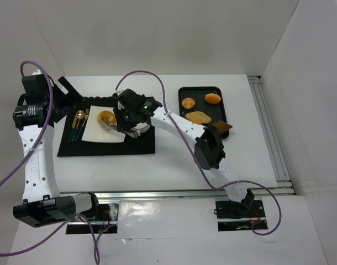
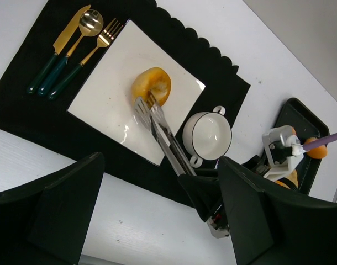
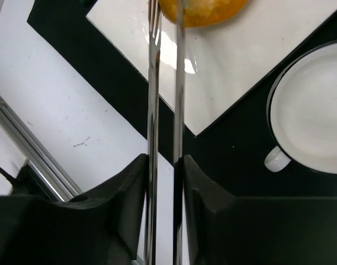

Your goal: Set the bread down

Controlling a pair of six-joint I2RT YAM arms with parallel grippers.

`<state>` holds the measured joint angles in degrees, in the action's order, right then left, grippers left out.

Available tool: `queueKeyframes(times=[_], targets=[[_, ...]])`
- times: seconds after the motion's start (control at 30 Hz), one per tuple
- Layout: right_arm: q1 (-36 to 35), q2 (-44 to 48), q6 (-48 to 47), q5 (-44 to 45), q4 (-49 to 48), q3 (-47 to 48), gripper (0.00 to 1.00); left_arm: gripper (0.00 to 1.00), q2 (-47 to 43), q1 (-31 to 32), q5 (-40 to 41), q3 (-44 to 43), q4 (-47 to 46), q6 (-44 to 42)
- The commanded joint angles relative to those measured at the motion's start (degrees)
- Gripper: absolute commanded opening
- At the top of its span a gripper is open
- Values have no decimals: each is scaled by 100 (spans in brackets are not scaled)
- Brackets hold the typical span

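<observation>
**Bread on the plate; release step in hand**

Bread (image 2: 152, 85) lies on the white plate (image 2: 102, 105), centre-left of the left wrist view, resting on the surface and not raised; the placing looks all but done.

Right gripper (image 3: 164, 165) is pressed together on the handles of the tongs (image 2: 157, 130); the tong blades stand a little apart, tips at the lower edge of the bread and seemingly touching it. Left gripper (image 2: 161, 161) is spread wide, holding nothing, hovering over the far left corner of the black placemat (image 2: 25, 110).

Next move, as I judge it: let the tongs spring wider, then draw them back down-frame along their own line without dragging the bread; the white bowl (image 2: 207, 135) sits just beside the tongs on the right, so little room to swing that way.

Hard to make out: in the right wrist view the bread is cut off at the top edge and the tong tips run out of frame; in the top view the right arm covers the bowl and part of the baking tray (image 1: 182, 91); whether the tips pinch the bread or merely rest against it, I cannot tell.
</observation>
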<state>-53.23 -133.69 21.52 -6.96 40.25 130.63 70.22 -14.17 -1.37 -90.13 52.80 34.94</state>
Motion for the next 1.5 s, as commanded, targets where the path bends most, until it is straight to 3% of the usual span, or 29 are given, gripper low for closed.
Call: queueKeyframes(times=[0.0,0.17,0.23,0.57,0.73,0.97,1.2,1.47], targets=[[23,280,-78,-139,-325,280,39,97,-140,-33,-13,-145,-50,31],[85,887,-78,-86,-456,-106,41,97,-140,-33,-13,-145,-50,31],[138,1194,-78,28,-544,-248,48,97,-140,-33,-13,-145,-50,31],[243,1310,-17,28,-439,-231,55,97,-140,-33,-13,-145,-50,31],[559,2205,89,887,-562,-1266,55,97,-140,-33,-66,-145,-50,31],[2147,4059,212,1373,-615,-3428,55,97,-87,-33,-232,-145,-103,31],[3546,4246,326,295,-903,-4580,55,95,-34,-33,-294,-31,-217,83],[3961,3929,327,-271,-1045,-4722,58,95,18,-33,-347,-31,-217,83]])
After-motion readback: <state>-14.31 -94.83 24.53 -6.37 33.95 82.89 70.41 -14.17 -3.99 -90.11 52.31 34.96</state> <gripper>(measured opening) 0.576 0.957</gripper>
